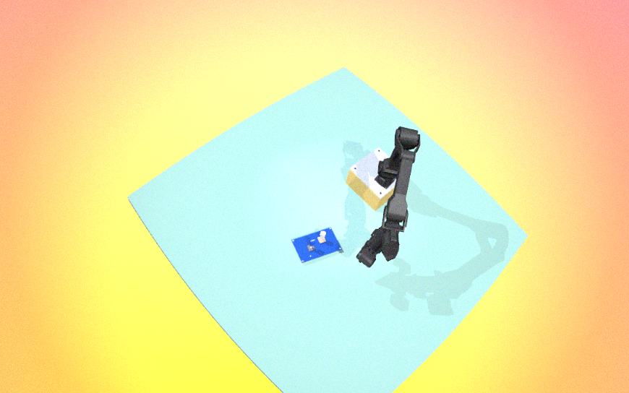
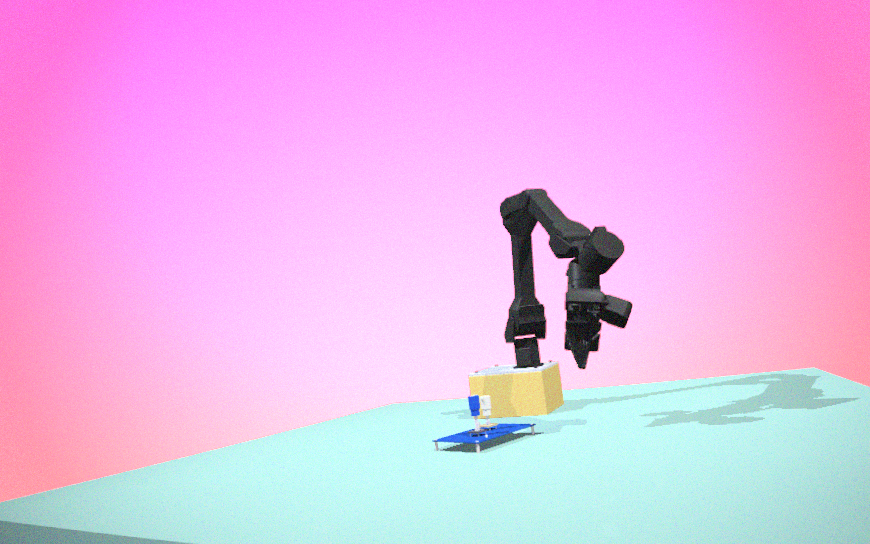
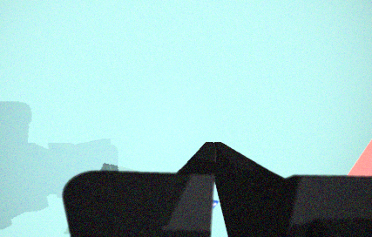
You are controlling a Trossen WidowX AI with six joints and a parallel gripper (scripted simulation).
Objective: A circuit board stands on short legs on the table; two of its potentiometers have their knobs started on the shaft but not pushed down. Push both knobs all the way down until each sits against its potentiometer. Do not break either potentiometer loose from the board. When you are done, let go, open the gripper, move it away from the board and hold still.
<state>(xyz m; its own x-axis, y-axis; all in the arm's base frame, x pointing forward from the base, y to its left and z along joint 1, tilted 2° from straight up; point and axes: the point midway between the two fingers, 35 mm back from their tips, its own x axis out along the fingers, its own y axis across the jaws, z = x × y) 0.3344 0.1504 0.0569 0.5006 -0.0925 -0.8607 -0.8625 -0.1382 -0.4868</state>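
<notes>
The blue circuit board point(image 1: 298, 253) point(image 2: 513, 429) stands on short legs on the table. A white knob point(image 1: 322, 234) point(image 2: 486, 405) stands over the tan potentiometer, with pale shaft showing below it. A blue knob point(image 2: 473, 404) stands over the grey potentiometer point(image 1: 310, 248), also with bare shaft below it. Both knobs are raised and look upright. My gripper point(image 2: 582, 366) point(image 3: 213, 150) is shut and empty, pointing down, high above the table and to the right of the board in the exterior view. In the wrist view only a sliver of blue shows between the fingers, and the knobs are not visible.
The arm's yellow base box point(image 1: 361, 189) point(image 2: 519, 394) with its white top stands behind the board in the exterior view. The arm's shadow falls on the pale table point(image 1: 238, 195) point(image 2: 357, 486). A table edge shows at the right of the wrist view.
</notes>
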